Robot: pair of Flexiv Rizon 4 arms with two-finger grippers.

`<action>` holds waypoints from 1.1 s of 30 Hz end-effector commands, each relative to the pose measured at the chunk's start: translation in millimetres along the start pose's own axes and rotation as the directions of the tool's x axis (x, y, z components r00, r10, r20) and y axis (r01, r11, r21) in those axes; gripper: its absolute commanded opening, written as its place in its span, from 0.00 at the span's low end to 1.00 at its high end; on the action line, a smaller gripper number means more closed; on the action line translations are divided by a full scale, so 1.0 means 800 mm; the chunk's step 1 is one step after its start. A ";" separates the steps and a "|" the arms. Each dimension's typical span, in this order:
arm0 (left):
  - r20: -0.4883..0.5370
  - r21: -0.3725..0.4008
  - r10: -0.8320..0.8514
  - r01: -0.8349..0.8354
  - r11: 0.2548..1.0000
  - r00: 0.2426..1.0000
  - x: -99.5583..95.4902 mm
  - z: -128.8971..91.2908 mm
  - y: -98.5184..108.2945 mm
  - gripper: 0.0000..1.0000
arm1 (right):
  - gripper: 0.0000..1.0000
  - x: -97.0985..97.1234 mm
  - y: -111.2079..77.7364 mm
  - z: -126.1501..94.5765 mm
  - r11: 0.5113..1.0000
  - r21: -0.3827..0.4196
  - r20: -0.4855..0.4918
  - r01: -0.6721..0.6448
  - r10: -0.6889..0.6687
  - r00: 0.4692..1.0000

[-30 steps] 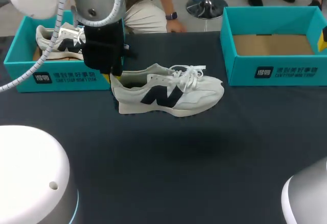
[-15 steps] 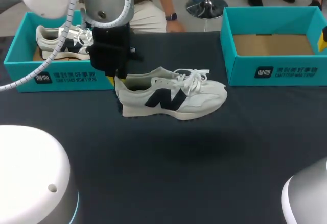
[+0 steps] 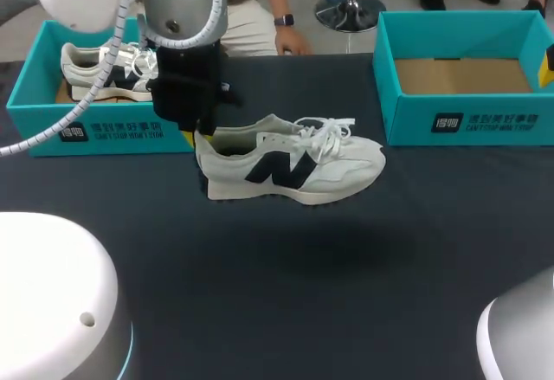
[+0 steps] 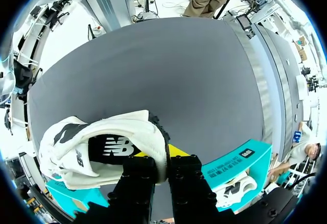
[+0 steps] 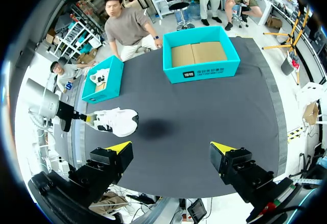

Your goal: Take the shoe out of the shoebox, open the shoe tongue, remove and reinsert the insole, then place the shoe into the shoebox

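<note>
A white shoe with a dark side logo hangs a little above the dark table, toe pointing right, its shadow on the cloth below. My left gripper is shut on the heel collar. In the left wrist view the fingers pinch the heel rim of the shoe, one inside and one outside. A teal shoebox behind the left gripper holds a second shoe. My right gripper stands open, high above the table's near side, far from the shoe.
An empty teal shoebox with a cardboard floor stands at the back right. A person's hand is at the table's far edge. Dark cloth covers the table in front of the shoe.
My left gripper has carried the shoe slightly to the right, then held still. The right arm has not moved.
</note>
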State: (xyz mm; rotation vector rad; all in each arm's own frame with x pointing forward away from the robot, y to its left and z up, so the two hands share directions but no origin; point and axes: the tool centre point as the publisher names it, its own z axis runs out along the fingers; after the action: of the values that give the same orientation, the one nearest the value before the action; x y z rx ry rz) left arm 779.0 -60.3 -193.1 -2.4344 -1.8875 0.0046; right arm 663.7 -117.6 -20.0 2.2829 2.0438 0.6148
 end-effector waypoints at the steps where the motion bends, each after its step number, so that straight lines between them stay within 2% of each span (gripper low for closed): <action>1: 0.004 0.000 0.006 -0.006 1.000 1.000 -0.015 0.022 0.002 0.00 | 1.00 0.002 0.003 -0.001 1.000 0.007 0.002 -0.001 0.001 1.000; 6: -0.011 -0.001 -0.009 0.009 1.000 1.000 -0.029 0.050 0.005 0.00 | 1.00 0.002 0.003 -0.001 1.000 0.007 0.002 -0.001 0.001 1.000; 15: -0.028 0.043 -0.031 0.032 0.999 0.999 -0.046 0.110 0.011 0.00 | 1.00 0.002 0.003 -0.001 1.000 0.007 0.002 -0.001 0.001 1.000; 24: -0.061 0.010 -0.052 0.053 0.999 0.997 -0.055 0.159 0.014 0.00 | 1.00 0.002 0.003 -0.001 1.000 0.007 0.002 -0.001 0.001 1.000; 33: -0.081 -0.025 -0.049 0.047 0.999 0.996 -0.060 0.189 0.014 0.00 | 1.00 0.002 0.003 -0.001 1.000 0.007 0.002 -0.001 0.001 1.000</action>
State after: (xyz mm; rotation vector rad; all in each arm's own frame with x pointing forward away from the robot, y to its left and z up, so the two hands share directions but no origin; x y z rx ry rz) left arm 773.4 -99.8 -340.4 -2.3630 -1.9162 -0.1061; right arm 663.7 -117.6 -20.0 2.2829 2.0438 0.6148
